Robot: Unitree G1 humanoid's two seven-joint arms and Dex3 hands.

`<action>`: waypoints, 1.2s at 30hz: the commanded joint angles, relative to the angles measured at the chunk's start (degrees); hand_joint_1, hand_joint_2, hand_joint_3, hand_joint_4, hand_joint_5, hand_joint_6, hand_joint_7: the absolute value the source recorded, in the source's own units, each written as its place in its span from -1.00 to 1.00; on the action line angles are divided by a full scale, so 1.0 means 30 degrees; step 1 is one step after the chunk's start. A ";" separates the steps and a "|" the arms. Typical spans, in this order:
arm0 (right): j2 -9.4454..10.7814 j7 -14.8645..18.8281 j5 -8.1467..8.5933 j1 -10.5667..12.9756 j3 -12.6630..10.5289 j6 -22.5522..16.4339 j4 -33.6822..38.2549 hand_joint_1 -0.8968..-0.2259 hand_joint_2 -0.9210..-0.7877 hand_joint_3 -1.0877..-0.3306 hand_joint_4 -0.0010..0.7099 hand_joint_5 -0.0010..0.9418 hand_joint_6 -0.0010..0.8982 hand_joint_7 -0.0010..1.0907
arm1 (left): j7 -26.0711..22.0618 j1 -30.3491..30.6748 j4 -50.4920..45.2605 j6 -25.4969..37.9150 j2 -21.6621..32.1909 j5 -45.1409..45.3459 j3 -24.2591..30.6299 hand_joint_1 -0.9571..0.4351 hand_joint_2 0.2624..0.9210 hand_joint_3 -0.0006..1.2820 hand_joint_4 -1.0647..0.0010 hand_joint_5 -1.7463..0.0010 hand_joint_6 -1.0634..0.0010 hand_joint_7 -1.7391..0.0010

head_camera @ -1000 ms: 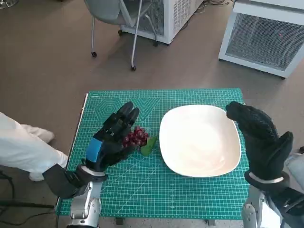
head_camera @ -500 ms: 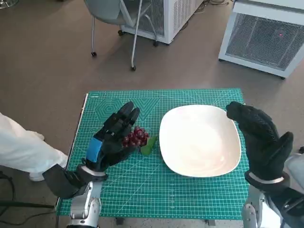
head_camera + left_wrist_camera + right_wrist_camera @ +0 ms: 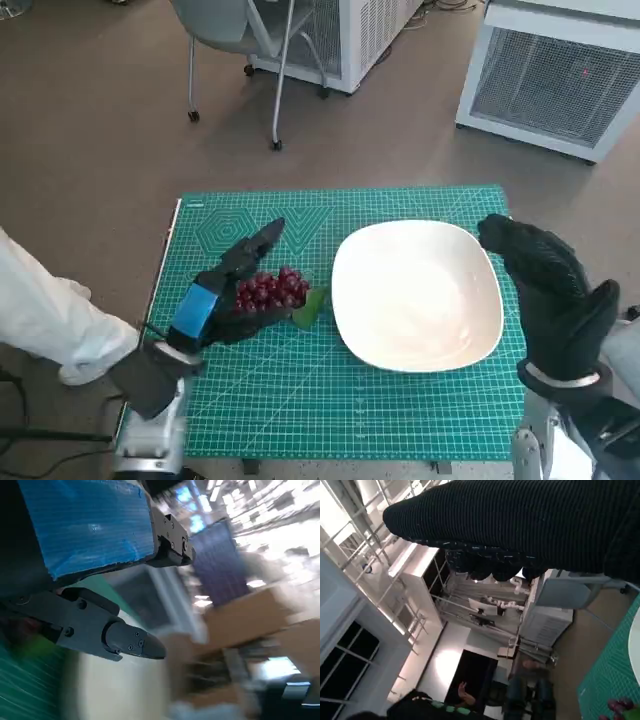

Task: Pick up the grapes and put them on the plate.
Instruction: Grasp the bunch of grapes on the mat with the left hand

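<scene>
Left hand (image 3: 222, 296) is at the grapes (image 3: 268, 290) on the green mat (image 3: 330, 420), left of the plate (image 3: 415, 297) and nearer the mat's left edge. Bunch lies against the palm side, fingers (image 3: 258, 243) reaching past it; they're not clamped. Advice: wrap low under the bunch, squeeze gently, lift straight, clear the plate rim. Right hand (image 3: 555, 300) hovers at the plate's right edge, fingers together, holding nothing.

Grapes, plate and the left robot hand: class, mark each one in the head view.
grapes (image 3: 272, 291), head view, middle of the red bunch.
plate (image 3: 417, 296), head view, bare white centre.
left robot hand (image 3: 215, 297), head view, middle of the hand beside its blue tape.
</scene>
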 commanded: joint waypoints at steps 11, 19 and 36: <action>-0.0197 0.0199 0.0234 0.0208 0.0016 0.0423 0.0119 0.34 -1.00 0.34 0.77 -0.85 -0.44 0.35 | -0.1355 -0.1823 -0.4855 0.9688 0.2529 1.1027 -0.3897 0.15 0.40 -1.00 0.74 1.00 0.39 0.99; -0.0203 0.0257 0.0386 0.0319 -0.0009 0.0480 0.0014 0.36 -1.00 0.34 0.77 -0.85 -0.44 0.36 | -0.2248 -0.2805 -0.4100 1.1994 0.2445 1.2188 -0.5647 0.20 0.40 -1.00 0.76 1.00 0.40 1.00; -0.0218 0.0497 0.0676 0.0541 -0.0140 0.0704 -0.0218 0.36 -1.00 0.34 0.77 -0.86 -0.45 0.37 | -0.2163 -0.5572 -0.0017 1.3349 0.2237 1.2841 -0.8357 0.15 0.42 -1.00 0.77 1.00 0.40 1.00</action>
